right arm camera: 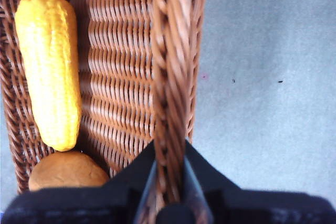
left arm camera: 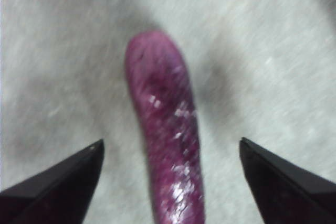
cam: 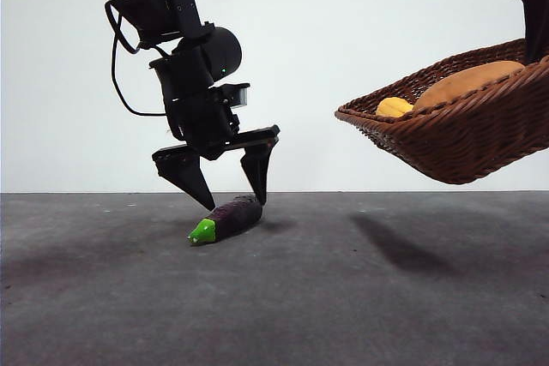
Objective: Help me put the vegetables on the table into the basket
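The dark purple vegetable [cam: 232, 217] with a green stem end lies on the table [cam: 343, 297]. My left gripper [cam: 233, 198] is open just above it, one jaw on each side; in the left wrist view the vegetable [left arm camera: 168, 145] lies between the spread jaws of my left gripper [left arm camera: 170, 153]. My right gripper [right arm camera: 169, 174] is shut on the braided rim of the basket [right arm camera: 168, 77] and holds the basket [cam: 463, 135] tilted in the air at the right. The yellow ridged vegetable [right arm camera: 50, 66] and the orange-brown lump [right arm camera: 65, 171] lie inside it; both also show in the front view [cam: 395, 107] [cam: 467, 81].
The dark grey table stretches across the front view, with the basket's shadow [cam: 395, 242] on it below the basket. A plain white wall [cam: 343, 23] stands behind.
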